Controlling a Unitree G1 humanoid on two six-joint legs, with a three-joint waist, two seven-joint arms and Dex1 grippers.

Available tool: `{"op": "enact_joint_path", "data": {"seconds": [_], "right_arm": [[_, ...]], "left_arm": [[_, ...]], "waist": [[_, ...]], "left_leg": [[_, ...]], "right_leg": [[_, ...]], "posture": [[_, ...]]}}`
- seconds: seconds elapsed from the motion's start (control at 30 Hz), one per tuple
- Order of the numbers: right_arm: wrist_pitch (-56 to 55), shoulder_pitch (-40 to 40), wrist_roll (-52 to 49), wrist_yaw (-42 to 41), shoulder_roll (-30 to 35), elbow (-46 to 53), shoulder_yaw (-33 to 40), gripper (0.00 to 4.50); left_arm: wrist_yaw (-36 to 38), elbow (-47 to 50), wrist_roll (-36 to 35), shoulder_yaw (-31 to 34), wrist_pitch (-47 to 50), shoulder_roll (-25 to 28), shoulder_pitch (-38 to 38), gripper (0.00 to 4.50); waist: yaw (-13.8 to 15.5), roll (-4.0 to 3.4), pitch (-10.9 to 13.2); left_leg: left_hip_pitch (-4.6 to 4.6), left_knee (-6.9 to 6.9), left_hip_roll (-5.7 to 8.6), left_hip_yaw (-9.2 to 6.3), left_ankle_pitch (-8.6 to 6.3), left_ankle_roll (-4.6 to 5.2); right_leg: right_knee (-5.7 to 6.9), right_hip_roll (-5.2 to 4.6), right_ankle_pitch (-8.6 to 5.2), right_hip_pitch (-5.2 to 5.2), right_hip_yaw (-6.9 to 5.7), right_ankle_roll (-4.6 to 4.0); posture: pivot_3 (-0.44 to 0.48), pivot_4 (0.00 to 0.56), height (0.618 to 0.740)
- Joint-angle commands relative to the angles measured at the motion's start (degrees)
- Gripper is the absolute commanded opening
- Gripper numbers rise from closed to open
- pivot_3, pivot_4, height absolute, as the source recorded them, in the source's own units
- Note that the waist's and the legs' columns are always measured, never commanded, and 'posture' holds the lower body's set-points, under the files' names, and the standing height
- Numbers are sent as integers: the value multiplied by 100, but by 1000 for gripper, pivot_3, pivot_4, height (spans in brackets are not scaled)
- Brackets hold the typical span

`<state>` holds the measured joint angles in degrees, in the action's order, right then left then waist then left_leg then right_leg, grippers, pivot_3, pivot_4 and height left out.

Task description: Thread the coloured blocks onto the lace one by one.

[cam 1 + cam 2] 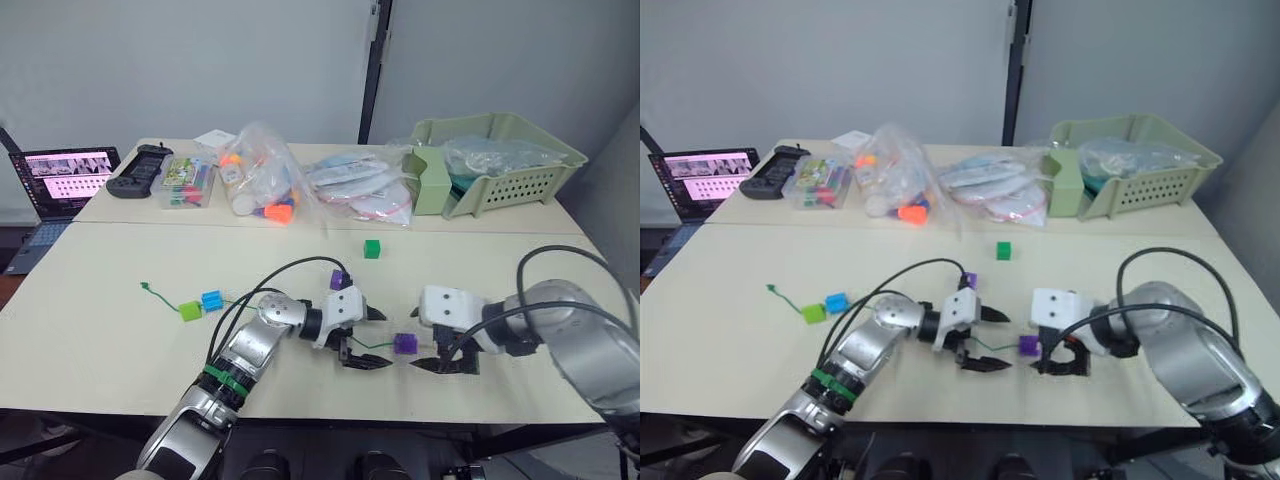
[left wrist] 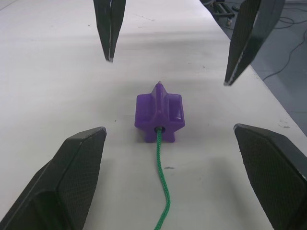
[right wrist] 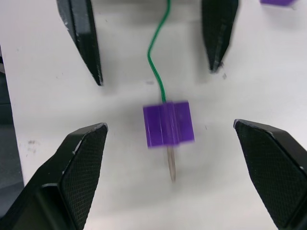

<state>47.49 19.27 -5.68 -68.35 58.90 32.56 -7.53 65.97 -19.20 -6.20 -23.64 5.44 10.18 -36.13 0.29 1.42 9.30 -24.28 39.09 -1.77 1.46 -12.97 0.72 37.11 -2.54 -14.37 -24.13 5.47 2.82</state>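
A purple block lies on the table with the green lace running through it. The lace's grey tip sticks out on the right gripper's side. My left gripper stands open just left of this block, and my right gripper stands open just right of it. Neither touches it. A second purple block lies behind the left gripper, and a bright green block lies farther back. A blue block and a lime block sit along the lace near its knotted end.
At the back of the table stand a green basket, clear bags of toys, a small clear box and a black controller. A laptop sits at the far left. Black cables loop over both arms.
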Motion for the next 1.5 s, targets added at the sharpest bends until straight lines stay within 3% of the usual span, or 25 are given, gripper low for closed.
{"op": "enact_joint_path", "data": {"seconds": [0.03, 0.27, 0.53, 0.93, 1.2, 1.4, 1.43, 1.5], "right_arm": [[315, -295, -276, 120, 257, 321, 642, 4447], [677, -993, -625, 493, 395, 734, 1177, 4447], [678, -1345, -774, 976, 363, 891, 1338, 4447], [-654, -1002, -85, 1373, 377, 46, 165, 4500], [-1542, -313, 539, 1254, 161, -763, -680, 4500], [-1503, -126, 604, 1131, -17, -788, -814, 4500], [-1463, -125, 595, 1111, -29, -761, -815, 3950], [-1387, -146, 592, 1078, -31, -705, -820, 3347]], "left_arm": [[-132, -213, 91, -32, -284, -272, -255, 4500], [-311, -874, 345, -148, -702, -761, -495, 4500], [-442, -1394, 592, -155, -952, -965, -643, 4500], [-465, -1508, 645, -102, -985, -1054, -682, 768], [-474, -1482, 686, -76, -985, -925, -673, 750], [-504, -1461, 746, -128, -969, -881, -641, 750], [-501, -1452, 747, -128, -964, -875, -640, 750], [-497, -1438, 744, -124, -950, -870, -639, 750]], "waist": [[21, 1, 0], [10, 1, 0], [20, 1, 1], [10, 1, 0], [-10, 0, 0], [-17, 0, 0], [-16, 0, 0], [-18, 0, 0]], "left_leg": [[-1, 2, 0, 1, 0, 0], [0, 0, -1, 1, 0, 0], [0, 0, 1, 1, 0, 0], [2, 0, 1, 3, 0, 0], [3, 0, -1, 2, 0, 0], [3, 0, -1, 1, 0, 0], [2, 0, -1, 1, 0, 0], [2, 0, 0, 1, 0, 0]], "right_leg": [[-2, 0, 0, 0, 0, 0], [0, 3, 0, -1, 3, 0], [-1, 2, 0, -1, 3, 1], [-1, 2, -1, 0, 5, 2], [-1, 4, -1, -1, 4, 2], [0, 4, 0, -1, 3, 1], [0, 4, 0, 0, 3, 1], [0, 3, 0, 0, 4, 1]], "posture": [[0, 150, 734], [0, 150, 734], [0, 150, 734], [0, 150, 734], [0, 150, 734], [0, 150, 734], [0, 150, 734], [0, 150, 734]]}}
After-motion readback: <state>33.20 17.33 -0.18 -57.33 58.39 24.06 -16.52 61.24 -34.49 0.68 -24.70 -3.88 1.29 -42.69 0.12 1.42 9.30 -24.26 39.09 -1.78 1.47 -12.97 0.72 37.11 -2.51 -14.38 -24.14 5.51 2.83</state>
